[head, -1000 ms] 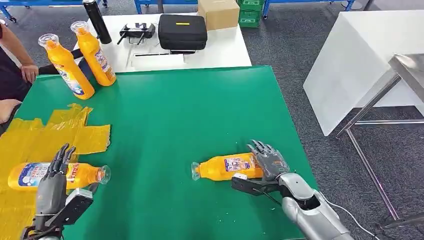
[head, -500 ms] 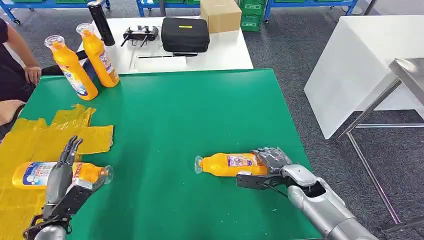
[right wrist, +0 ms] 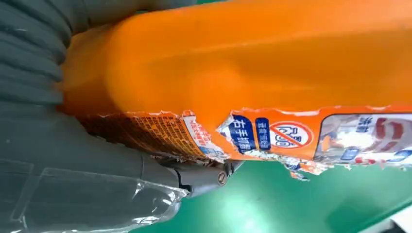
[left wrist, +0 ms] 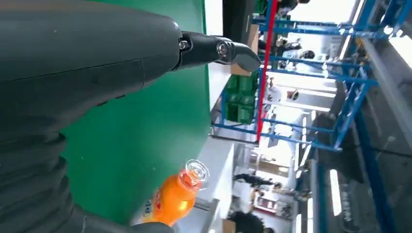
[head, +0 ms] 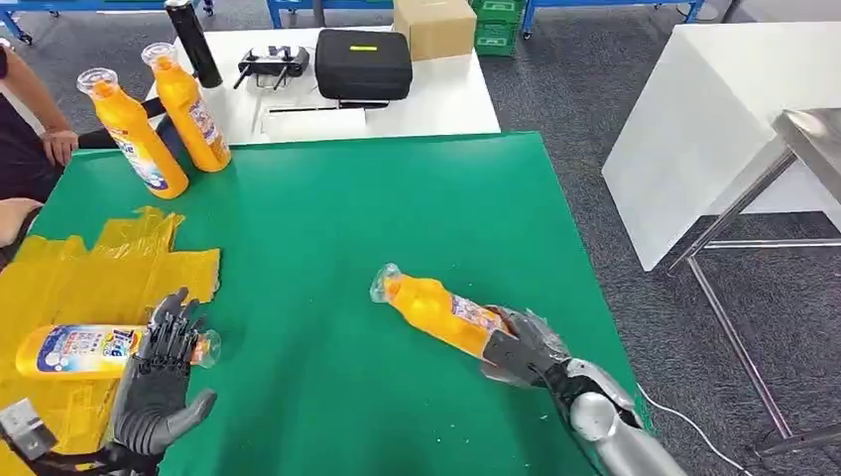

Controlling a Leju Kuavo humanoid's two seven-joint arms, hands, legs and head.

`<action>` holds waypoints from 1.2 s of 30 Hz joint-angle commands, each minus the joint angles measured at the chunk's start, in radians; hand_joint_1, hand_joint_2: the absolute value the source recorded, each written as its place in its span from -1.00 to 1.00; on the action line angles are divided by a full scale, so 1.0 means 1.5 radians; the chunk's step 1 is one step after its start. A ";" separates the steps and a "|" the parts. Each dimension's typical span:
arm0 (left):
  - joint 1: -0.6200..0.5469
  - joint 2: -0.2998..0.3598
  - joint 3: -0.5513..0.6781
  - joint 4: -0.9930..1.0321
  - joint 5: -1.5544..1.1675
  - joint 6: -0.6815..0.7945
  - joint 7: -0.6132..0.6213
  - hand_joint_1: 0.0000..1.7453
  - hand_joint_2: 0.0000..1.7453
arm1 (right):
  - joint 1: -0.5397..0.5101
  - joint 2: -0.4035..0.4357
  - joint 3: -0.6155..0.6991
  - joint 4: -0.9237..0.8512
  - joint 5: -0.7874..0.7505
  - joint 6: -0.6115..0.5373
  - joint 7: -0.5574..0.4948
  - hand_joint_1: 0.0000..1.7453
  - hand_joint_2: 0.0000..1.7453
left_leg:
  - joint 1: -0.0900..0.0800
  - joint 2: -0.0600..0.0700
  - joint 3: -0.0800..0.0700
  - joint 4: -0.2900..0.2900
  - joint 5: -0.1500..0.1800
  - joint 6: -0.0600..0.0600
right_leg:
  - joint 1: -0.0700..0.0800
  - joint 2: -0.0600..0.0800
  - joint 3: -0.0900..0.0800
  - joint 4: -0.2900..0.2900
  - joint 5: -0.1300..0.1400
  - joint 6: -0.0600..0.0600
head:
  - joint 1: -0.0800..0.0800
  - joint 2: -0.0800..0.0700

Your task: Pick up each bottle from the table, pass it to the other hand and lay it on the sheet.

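My right hand [head: 524,349] grips the base end of an orange bottle [head: 436,308], which is tilted with its clear cap toward the table's middle. Up close, that orange bottle [right wrist: 252,77] lies against the right hand [right wrist: 73,160]. A second orange bottle [head: 84,350] lies on the yellow sheet [head: 89,273] at the front left. My left hand [head: 159,382] hovers open by that bottle's cap end, holding nothing. Two more orange bottles [head: 134,134] [head: 190,107] stand upright at the green table's [head: 327,228] far left corner. The bottle in my right hand shows beyond my left hand [left wrist: 97,58].
A person's arms [head: 40,129] sit at the table's left edge. Behind the green table stands a white table [head: 436,94] with a black case [head: 362,62], a cardboard box [head: 433,25], a controller [head: 271,61] and a black cylinder [head: 194,42]. A white block [head: 694,119] and a metal frame [head: 793,149] stand to the right.
My right hand has closed on the bottle and swung it up off the table, cap pointing toward the middle. My left hand has shifted near the bottle on the sheet and turned.
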 commanded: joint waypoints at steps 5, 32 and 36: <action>0.020 -0.037 0.014 -0.017 0.036 -0.034 0.007 -1.00 1.00 | 0.036 0.056 -0.085 -0.046 -0.045 0.001 -0.058 1.00 1.00 | 0.000 0.001 -0.003 0.000 0.000 0.000 | 0.000 -0.001 -0.002 0.001 0.000 0.000 | 0.000 0.000; -0.037 0.022 -0.151 0.040 0.062 -0.010 0.000 -1.00 1.00 | -0.155 0.262 0.303 0.043 -0.123 0.009 -0.033 1.00 1.00 | 0.001 0.001 -0.004 -0.001 0.001 -0.002 | 0.001 0.000 -0.004 0.002 0.000 -0.001 | 0.001 0.000; -0.038 0.023 -0.152 0.041 0.061 -0.009 0.000 -1.00 1.00 | -0.158 0.263 0.311 0.049 -0.125 0.011 -0.032 1.00 1.00 | 0.001 0.001 -0.004 0.000 0.001 -0.002 | 0.001 0.000 -0.004 0.002 0.000 -0.001 | 0.001 0.000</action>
